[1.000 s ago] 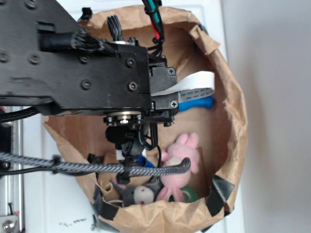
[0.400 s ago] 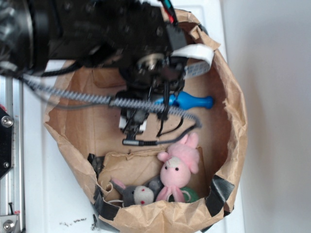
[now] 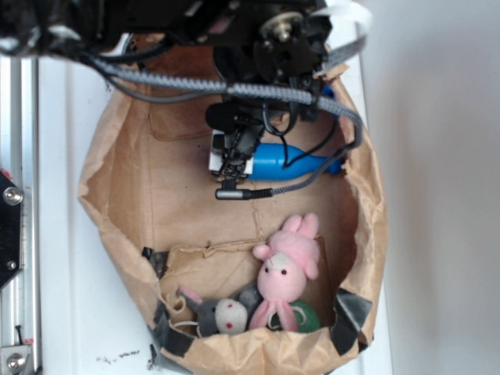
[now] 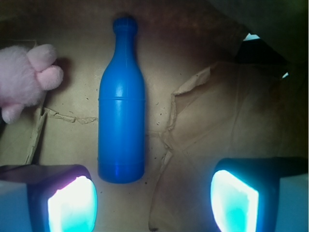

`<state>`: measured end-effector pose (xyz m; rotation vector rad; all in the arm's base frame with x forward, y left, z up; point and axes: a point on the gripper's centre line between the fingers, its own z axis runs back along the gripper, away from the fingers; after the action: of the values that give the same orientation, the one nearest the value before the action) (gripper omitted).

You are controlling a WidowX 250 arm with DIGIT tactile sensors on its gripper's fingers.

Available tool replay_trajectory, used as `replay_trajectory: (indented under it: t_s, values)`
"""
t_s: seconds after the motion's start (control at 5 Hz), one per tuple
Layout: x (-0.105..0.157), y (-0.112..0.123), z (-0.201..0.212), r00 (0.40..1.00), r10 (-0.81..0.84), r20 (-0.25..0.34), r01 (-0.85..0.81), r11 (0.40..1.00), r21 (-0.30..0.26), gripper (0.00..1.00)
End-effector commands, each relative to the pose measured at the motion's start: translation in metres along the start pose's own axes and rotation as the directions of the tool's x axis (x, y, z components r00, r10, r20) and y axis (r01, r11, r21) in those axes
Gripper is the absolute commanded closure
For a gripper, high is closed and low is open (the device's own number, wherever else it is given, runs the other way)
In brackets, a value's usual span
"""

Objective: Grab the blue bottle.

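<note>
From the wrist view we start nearest, with our end effector [image 4: 153, 203]: its two glowing fingers sit at seven and five o'clock with a wide gap between them, holding nothing. Just beyond, the blue bottle [image 4: 121, 116] lies flat on the crumpled brown paper of the bag floor [image 4: 217, 125], base toward us, neck and small knobbed tip pointing to twelve o'clock. Its base sits closer to the left finger than to the centre of the gap, so we judge the approach is not yet lined up; to do this step well we should shift toward nine o'clock until the body is centred, then descend and close across the cylindrical middle, not the tapering neck, since the smooth, hard-looking plastic could squirt out of a slanted grip. A raised paper tear at three o'clock of the bottle might snag the right finger. Farther off, at ten o'clock, the soft pink plush toy [image 4: 26, 77] rests near the bottle's shoulder but apart from it. In the exterior view the bottle [image 3: 273, 160] lies inside the paper bag [image 3: 101, 156] on the white desk [image 3: 58, 312].
</note>
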<state>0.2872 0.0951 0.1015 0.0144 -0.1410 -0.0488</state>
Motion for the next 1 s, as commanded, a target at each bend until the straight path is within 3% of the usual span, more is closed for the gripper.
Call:
replay_trajectory:
  t_s: [0.0, 0.2, 0.4, 0.8]
  values:
    - [-0.005, -0.015, -0.014, 0.996, 0.021, 0.083, -0.024, 0.999, 0.043, 0.0]
    - [0.018, -0.025, -0.048, 0.993, 0.011, 0.113, -0.018, 0.998, 0.059, 0.0]
    - [0.026, -0.036, -0.056, 0.995, -0.008, 0.103, 0.001, 0.998, 0.069, 0.0]
    - [0.036, -0.037, -0.056, 0.997, 0.009, 0.081, -0.01, 1.0, 0.013, 0.0]
